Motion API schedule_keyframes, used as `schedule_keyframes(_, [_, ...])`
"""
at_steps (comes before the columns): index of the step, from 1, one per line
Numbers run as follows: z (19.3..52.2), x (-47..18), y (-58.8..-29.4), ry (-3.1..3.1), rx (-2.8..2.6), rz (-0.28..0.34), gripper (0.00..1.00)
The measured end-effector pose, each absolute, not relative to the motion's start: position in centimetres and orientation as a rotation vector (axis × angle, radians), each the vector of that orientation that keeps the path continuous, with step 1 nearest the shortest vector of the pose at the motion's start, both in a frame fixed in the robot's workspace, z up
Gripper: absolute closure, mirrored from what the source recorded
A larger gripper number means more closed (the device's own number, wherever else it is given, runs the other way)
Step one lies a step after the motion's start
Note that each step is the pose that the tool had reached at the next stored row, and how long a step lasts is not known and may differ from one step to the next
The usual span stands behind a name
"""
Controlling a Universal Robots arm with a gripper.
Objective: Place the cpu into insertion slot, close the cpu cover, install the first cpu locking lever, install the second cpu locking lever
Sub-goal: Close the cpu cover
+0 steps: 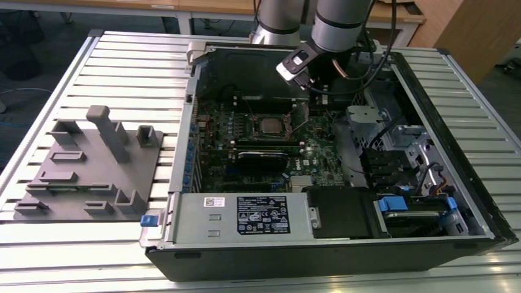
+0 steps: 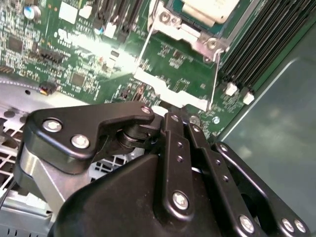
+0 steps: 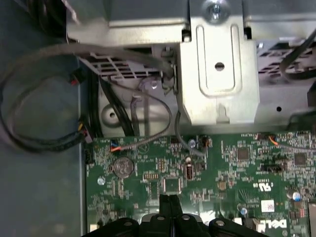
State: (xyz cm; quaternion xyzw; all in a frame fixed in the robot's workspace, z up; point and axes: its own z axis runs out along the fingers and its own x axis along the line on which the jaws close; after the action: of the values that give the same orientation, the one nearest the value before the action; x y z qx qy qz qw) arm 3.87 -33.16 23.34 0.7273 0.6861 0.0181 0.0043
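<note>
The cpu [image 1: 268,126] lies in the insertion slot [image 1: 254,135] on the green motherboard, its pale metal top [image 2: 210,7] showing in the second wrist view. The silvery cpu cover [image 2: 190,35] stands open, swung up off it. The cover's two thin side arms [image 2: 143,49] [image 2: 216,74] run out over the board, joined by its end bar. My gripper [image 1: 312,90] hangs above the board toward the back of the case, to the exterior view's right of the socket. Its black fingers meet in both wrist views [image 2: 174,114] [image 3: 170,200], shut with nothing between them.
The open computer case [image 1: 326,256] lies on a slatted metal table [image 1: 122,67]. A grey fixture block [image 1: 89,165] stands at the exterior view's left. Black memory slots [image 2: 269,34], a metal bracket [image 3: 217,74], loose cables [image 3: 44,143] and drive bays [image 1: 399,159] crowd the case.
</note>
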Motion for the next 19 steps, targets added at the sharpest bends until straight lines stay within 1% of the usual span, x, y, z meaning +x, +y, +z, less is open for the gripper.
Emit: schedule_keyframes(19, [23.3,0.4,-33.2,2.149,2.278,0.060,0.90])
